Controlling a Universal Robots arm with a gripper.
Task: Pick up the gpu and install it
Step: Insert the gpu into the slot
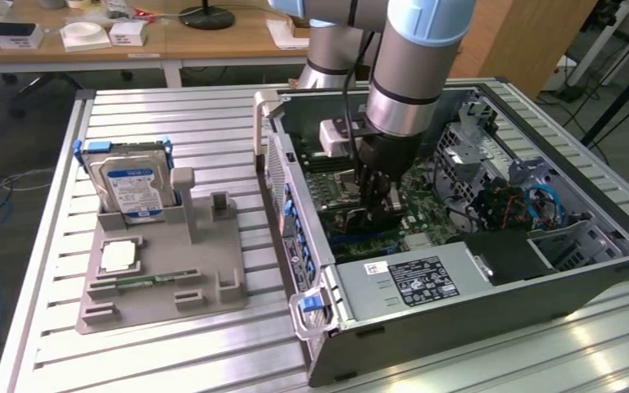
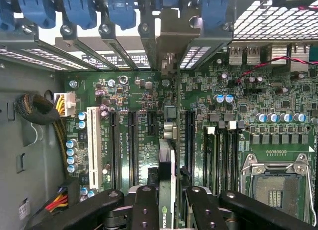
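My gripper is lowered into the open computer case, over the green motherboard. In the wrist view the gripper has its black fingers shut on the gpu. The gpu is seen edge-on, a thin card with a logo near the fingers. It stands upright between two long black expansion slots, and its silver bracket reaches up to the slotted rear wall of the case. Whether the card's lower edge sits in a slot is hidden.
A grey parts holder at the exterior view's left carries a silver hard drive, a processor and a memory stick. Inside the case are the power supply, an empty processor socket, blue latches and a cable bundle.
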